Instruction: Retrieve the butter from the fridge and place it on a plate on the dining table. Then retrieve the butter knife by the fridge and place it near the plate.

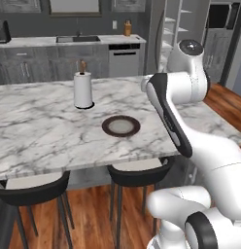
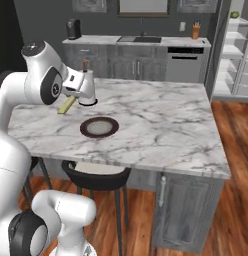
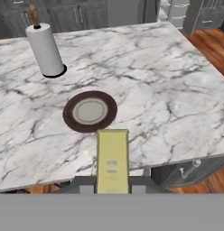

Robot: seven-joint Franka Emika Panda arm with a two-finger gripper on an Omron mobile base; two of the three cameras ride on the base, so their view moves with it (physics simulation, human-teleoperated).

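Butter (image 3: 113,160) is pinched tight in your gripper (image 3: 113,188), and it sticks out long and yellow toward the plate (image 3: 90,111). The plate sits bare on the table (image 3: 168,99), just past the tip of the butter at about 11 o'clock in the hand view. A paper towel roll (image 3: 45,50) stands farther off, also near 11 o'clock, well apart from the plate. You are on the carry step, I think: the butter hangs above the table's near edge, not yet set down. Next, move forward over the plate, go down low, then let go gently. The knife comes after that.
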